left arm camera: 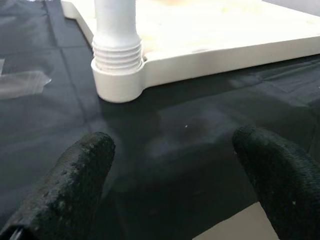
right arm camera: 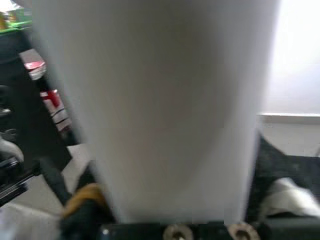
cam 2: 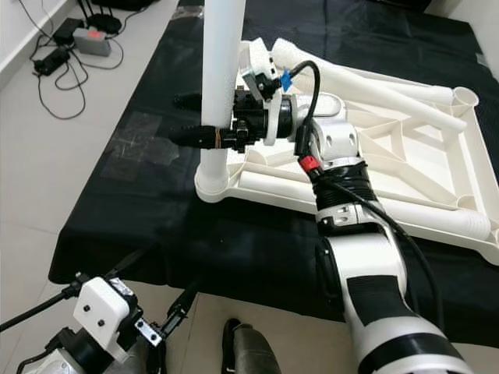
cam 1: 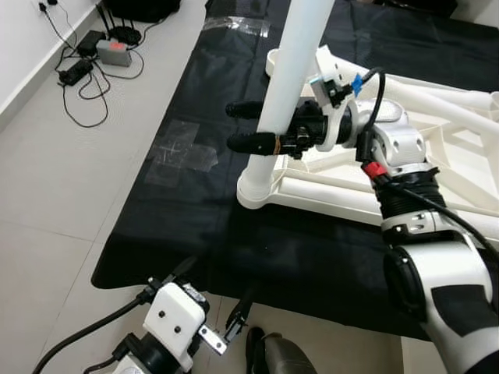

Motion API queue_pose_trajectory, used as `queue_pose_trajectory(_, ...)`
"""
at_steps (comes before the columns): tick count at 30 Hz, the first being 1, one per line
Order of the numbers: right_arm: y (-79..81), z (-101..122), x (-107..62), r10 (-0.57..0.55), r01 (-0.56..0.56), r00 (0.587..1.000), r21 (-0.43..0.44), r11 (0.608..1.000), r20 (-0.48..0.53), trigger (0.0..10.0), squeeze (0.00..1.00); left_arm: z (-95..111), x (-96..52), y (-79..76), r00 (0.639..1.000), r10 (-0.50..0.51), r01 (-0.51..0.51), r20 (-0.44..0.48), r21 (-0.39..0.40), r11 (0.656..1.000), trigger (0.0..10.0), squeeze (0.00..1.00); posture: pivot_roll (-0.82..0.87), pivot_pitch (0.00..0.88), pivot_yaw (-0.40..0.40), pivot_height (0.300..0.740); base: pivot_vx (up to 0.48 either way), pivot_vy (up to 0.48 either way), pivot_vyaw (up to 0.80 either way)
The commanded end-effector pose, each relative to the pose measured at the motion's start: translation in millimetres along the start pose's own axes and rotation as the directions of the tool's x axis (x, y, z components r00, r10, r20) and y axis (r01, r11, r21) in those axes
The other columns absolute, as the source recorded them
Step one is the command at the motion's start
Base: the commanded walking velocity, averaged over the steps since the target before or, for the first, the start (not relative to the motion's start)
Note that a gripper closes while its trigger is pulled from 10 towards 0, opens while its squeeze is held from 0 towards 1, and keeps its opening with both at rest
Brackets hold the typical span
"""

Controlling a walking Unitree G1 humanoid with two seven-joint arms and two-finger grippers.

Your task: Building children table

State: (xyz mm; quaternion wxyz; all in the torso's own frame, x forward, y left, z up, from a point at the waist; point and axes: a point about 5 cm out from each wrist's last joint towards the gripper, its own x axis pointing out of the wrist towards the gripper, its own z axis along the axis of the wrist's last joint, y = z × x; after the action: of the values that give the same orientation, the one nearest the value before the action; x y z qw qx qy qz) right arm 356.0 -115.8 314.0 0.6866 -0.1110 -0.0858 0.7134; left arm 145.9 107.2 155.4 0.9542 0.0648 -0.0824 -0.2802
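Screwing a leg in. Right gripper (cam 1: 257, 125), jaws clamped around the tall white plastic tube leg (cam 1: 292, 78), upright in the corner socket of the upturned white plastic tabletop (cam 2: 437, 156) on the black tablecloth. Left gripper (left arm camera: 175, 165) low, jaws spread, empty. Next, probably: twisting until threads (left arm camera: 117, 54) seat.

The table leg (cam 1: 300, 62) and tabletop (cam 2: 405, 148) look like smooth white plastic (slightly glossy), lying on a matt black cloth (cam 1: 195, 241); the floor (cam 1: 54, 195) is pale glossy tile.
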Motion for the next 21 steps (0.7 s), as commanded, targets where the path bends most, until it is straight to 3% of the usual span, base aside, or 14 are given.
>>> queue_pose_trajectory(1,2.3,14.2,-10.4,0.059,-0.059,0.998,-0.007,0.998,0.022,0.0,0.0,-5.4,-2.4,-0.7,0.999,-0.011,0.011,-0.04,0.002,1.0,10.0,0.0,0.08,0.284,-0.106,0.74,0.0,0.0,0.0)
queue_pose_trajectory(9,2.3,9.6,-15.7,0.05,-0.049,0.999,-0.012,0.999,0.015,0.0,0.0,-9.9,1.3,2.3,0.998,-0.009,0.009,-0.055,0.0,1.0,10.0,0.0,0.06,0.247,-0.11,0.74,0.0,0.0,0.0)
queue_pose_trajectory(10,7.8,-10.3,-14.1,-0.103,0.103,0.995,0.024,0.994,0.016,0.0,0.0,-14.3,5.2,4.2,0.998,-0.009,0.009,-0.059,0.0,1.0,10.0,0.0,0.03,0.204,-0.128,0.74,0.0,0.0,0.0)
queue_pose_trajectory(11,7.8,-10.3,-14.1,-0.103,0.103,0.995,0.024,0.994,0.016,0.0,0.0,-14.3,5.2,4.2,0.998,-0.009,0.009,-0.059,0.0,1.0,10.0,0.0,0.03,0.204,-0.128,0.74,0.0,0.0,0.0)
queue_pose_trajectory(12,27.8,-43.7,-0.7,-0.329,0.333,0.942,0.071,0.94,-0.058,0.0,0.0,-19.7,9.8,7.0,0.998,-0.009,0.009,-0.062,-0.001,1.0,10.0,0.0,0.02,0.171,-0.139,0.74,0.0,0.0,0.0)
queue_pose_trajectory(13,47.0,-66.3,6.8,-0.522,0.535,0.843,0.104,0.838,-0.131,0.0,0.0,-25.8,14.5,10.5,0.998,-0.01,0.009,-0.065,-0.003,1.0,10.0,0.0,0.01,0.146,-0.141,0.74,0.0,0.0,0.0)
queue_pose_trajectory(14,47.0,-66.3,6.8,-0.522,0.535,0.843,0.104,0.838,-0.131,0.0,0.0,-25.8,14.5,10.5,0.998,-0.01,0.009,-0.065,-0.003,1.0,10.0,0.0,0.01,0.146,-0.141,0.74,0.0,0.0,0.0)
queue_pose_trajectory(15,62.6,-87.6,10.5,-0.765,0.801,0.598,0.126,0.586,-0.241,0.0,0.0,-30.2,17.6,13.3,0.998,-0.01,0.01,-0.068,-0.004,1.0,10.0,0.0,0.0,0.137,-0.141,0.74,0.0,0.0,0.0)
queue_pose_trajectory(16,62.6,-87.6,10.5,-0.765,0.801,0.598,0.126,0.586,-0.241,0.0,0.0,-30.2,17.6,13.3,0.998,-0.01,0.01,-0.068,-0.004,1.0,10.0,0.0,0.0,0.137,-0.141,0.74,0.0,0.0,0.0)
queue_pose_trajectory(17,89.6,-109.7,20.8,-0.803,0.88,0.474,0.166,0.445,-0.362,0.0,0.0,-34.5,21.8,16.5,0.997,-0.01,0.01,-0.071,-0.005,1.0,10.0,0.0,-0.02,0.102,-0.138,0.74,0.0,0.0,0.0)
queue_pose_trajectory(18,103.2,-125.1,32.2,-0.786,0.898,0.439,0.183,0.401,-0.434,0.0,0.0,-38.9,26.6,19.9,0.997,-0.01,0.009,-0.074,-0.005,1.0,10.0,0.0,-0.05,0.082,-0.122,0.74,0.0,0.0,0.0)
queue_pose_trajectory(19,108.5,-132.6,40.1,-0.772,0.899,0.438,0.22,0.378,-0.46,0.0,0.0,-41.6,30.3,22.4,0.997,-0.009,0.008,-0.074,-0.005,1.0,10.0,0.0,-0.05,0.073,-0.117,0.74,0.0,0.0,0.0)
queue_pose_trajectory(20,108.5,-132.6,40.1,-0.772,0.899,0.438,0.22,0.378,-0.46,0.0,0.0,-41.6,30.3,22.4,0.997,-0.009,0.008,-0.074,-0.005,1.0,10.0,0.0,-0.05,0.073,-0.117,0.74,0.0,0.0,0.0)
queue_pose_trajectory(21,100.2,-129.7,42.4,-0.769,0.883,0.468,0.203,0.423,-0.434,0.0,0.0,-44.0,34.3,24.4,0.997,-0.008,0.007,-0.074,-0.004,1.0,10.0,0.0,-0.06,0.058,-0.112,0.74,0.0,0.0,0.0)
